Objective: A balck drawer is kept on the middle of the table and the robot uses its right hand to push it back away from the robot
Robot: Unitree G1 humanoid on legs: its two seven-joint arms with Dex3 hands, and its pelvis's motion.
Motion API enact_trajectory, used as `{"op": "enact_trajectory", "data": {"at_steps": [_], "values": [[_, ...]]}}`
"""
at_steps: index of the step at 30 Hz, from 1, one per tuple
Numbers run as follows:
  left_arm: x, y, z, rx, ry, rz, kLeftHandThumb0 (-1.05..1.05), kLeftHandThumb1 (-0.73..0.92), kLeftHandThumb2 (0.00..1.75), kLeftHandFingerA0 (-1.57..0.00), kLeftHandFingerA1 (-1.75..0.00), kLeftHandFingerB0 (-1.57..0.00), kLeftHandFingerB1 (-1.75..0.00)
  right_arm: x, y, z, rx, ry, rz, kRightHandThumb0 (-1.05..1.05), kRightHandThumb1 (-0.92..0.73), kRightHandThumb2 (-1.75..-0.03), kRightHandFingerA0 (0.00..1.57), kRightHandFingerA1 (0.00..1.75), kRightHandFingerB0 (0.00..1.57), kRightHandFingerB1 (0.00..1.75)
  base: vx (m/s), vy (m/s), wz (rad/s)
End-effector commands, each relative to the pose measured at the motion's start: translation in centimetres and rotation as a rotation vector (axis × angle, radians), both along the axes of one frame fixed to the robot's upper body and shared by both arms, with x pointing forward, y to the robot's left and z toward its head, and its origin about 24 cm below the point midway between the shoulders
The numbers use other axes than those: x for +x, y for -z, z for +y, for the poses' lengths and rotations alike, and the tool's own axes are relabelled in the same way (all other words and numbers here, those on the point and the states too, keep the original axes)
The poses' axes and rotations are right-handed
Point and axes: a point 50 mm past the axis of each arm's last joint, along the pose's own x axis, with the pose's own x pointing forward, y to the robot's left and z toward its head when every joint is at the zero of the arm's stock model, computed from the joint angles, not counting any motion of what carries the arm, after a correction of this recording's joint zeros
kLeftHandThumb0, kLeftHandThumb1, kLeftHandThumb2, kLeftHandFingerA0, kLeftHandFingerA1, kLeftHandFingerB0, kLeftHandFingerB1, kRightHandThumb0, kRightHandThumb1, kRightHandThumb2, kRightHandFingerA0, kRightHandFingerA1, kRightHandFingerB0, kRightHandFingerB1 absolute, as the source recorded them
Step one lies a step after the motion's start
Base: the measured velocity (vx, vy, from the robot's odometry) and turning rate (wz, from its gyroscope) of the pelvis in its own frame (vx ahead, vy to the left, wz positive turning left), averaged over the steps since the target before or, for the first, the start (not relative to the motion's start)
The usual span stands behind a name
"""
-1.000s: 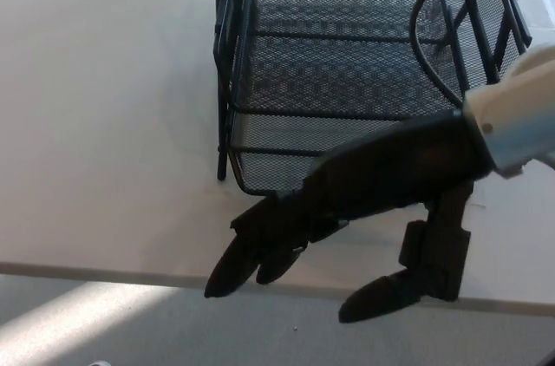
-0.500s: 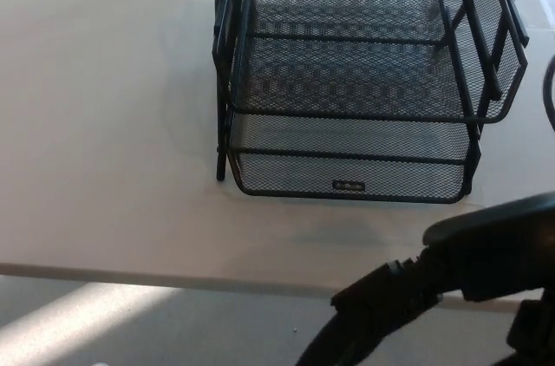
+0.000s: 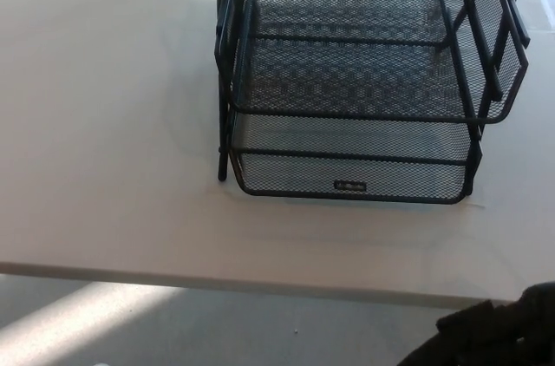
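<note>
Beyond the robot hand (image 3: 494, 340) (well apart) stands the black drawer (image 3: 364, 88).

The drawer (image 3: 364, 114) sits on the table (image 3: 104, 166), near its front edge.

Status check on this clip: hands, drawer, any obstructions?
Left hand not in view. Dark right arm part low at bottom right, off the table; hand state unreadable. Black mesh drawer sits on white table, untouched. Nothing blocking.
</note>
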Motion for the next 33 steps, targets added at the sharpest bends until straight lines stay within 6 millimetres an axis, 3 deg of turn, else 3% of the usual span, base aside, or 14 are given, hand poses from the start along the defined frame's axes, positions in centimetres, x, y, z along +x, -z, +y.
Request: {"op": "enact_trajectory", "data": {"at_steps": [1,4,5,6,7,12,13,15,16,19,20,28,33], "values": [[-1.2,0.2,0.7,0.022,-0.007,0.025,-0.57,0.72,0.63,-0.45,-0.37,-0.32,-0.32,-2.3,5.8,-6.6,-0.101,0.304,0.082,-0.62,-0.78,-0.63,0.32,0.34,0.27,0.29,0.0,0.0,0.0],[-1.2,0.3,0.7,0.022,-0.004,0.028,-0.56,0.76,0.63,-0.44,-0.36,-0.31,-0.32,-1.7,7.9,-7.4,-0.21,0.416,0.093,-0.61,-0.75,-0.63,0.37,0.34,0.3,0.31,0.0,0.0,0.0],[-1.1,0.2,0.7,0.027,0.004,0.027,-0.57,0.73,0.62,-0.41,-0.36,-0.26,-0.31,-1.4,9.0,-8.0,-0.265,0.495,0.093,-0.55,-0.58,-0.97,0.37,0.54,0.19,0.45,0.0,0.0,0.0],[-1.1,0.2,0.7,0.028,0.005,0.027,-0.57,0.73,0.62,-0.41,-0.36,-0.26,-0.31,-1.2,9.4,-8.2,-0.286,0.527,0.092,-0.55,-0.58,-0.97,0.37,0.54,0.19,0.45,0.0,0.0,0.0],[-1.2,0.1,0.8,0.026,0.001,0.025,-0.57,0.74,0.62,-0.41,-0.36,-0.27,-0.31,-1.0,10.1,-8.6,-0.335,0.577,0.081,-0.59,-0.75,-0.63,0.42,0.35,0.31,0.31,0.0,0.0,0.0],[-1.4,0.2,0.9,0.02,-0.011,0.024,-0.57,0.72,0.63,-0.45,-0.37,-0.31,-0.32,-0.3,12.5,-10.0,-0.506,0.648,0.021,-0.58,-0.76,-0.63,0.41,0.36,0.3,0.32,0.0,0.0,0.0],[-1.3,0.2,0.9,0.02,-0.011,0.025,-0.57,0.73,0.63,-0.44,-0.37,-0.32,-0.32,-0.2,13.5,-10.5,-0.597,0.662,0.026,-0.54,-0.6,-0.98,0.36,0.54,0.17,0.44,0.0,0.0,0.0],[-1.3,0.2,0.8,0.02,-0.009,0.026,-0.57,0.72,0.63,-0.43,-0.36,-0.31,-0.32,-0.2,14.2,-10.9,-0.65,0.672,0.035,-0.55,-0.6,-0.97,0.35,0.54,0.17,0.44,0.0,0.0,0.0],[-1.2,0.2,0.8,0.021,-0.01,0.027,-0.57,0.72,0.63,-0.42,-0.36,-0.3,-0.32,-0.2,14.8,-11.1,-0.701,0.676,0.044,-0.58,-0.77,-0.64,0.38,0.36,0.29,0.31,0.0,0.0,0.0],[-1.1,0.2,0.8,0.023,-0.006,0.022,-0.56,0.75,0.62,-0.47,-0.37,-0.33,-0.33,-0.4,16.2,-11.3,-0.822,0.67,0.052,-0.5,-0.78,-0.63,0.35,0.36,0.31,0.32,0.0,0.0,0.0],[-1.1,0.2,0.7,0.023,-0.005,0.02,-0.56,0.75,0.62,-0.47,-0.37,-0.33,-0.32,-0.5,16.7,-11.4,-0.856,0.661,0.05,-0.54,-0.61,-0.95,0.33,0.53,0.19,0.45,0.0,0.0,0.0],[-1.2,0.2,0.8,0.016,-0.008,0.022,-0.56,0.76,0.63,-0.45,-0.37,-0.31,-0.32,-1.4,20.6,-11.3,-1.03,0.637,0.083,-0.6,-0.61,-0.92,0.31,0.51,0.24,0.46,0.0,0.0,0.0],[-1.2,0.1,0.8,0.02,-0.005,0.02,-0.58,0.72,0.63,-0.45,-0.38,-0.3,-0.32,-1.7,21.4,-11.6,-1.066,0.625,0.099,-0.61,-0.61,-0.92,0.29,0.5,0.26,0.46,0.0,0.0,0.0]]}}
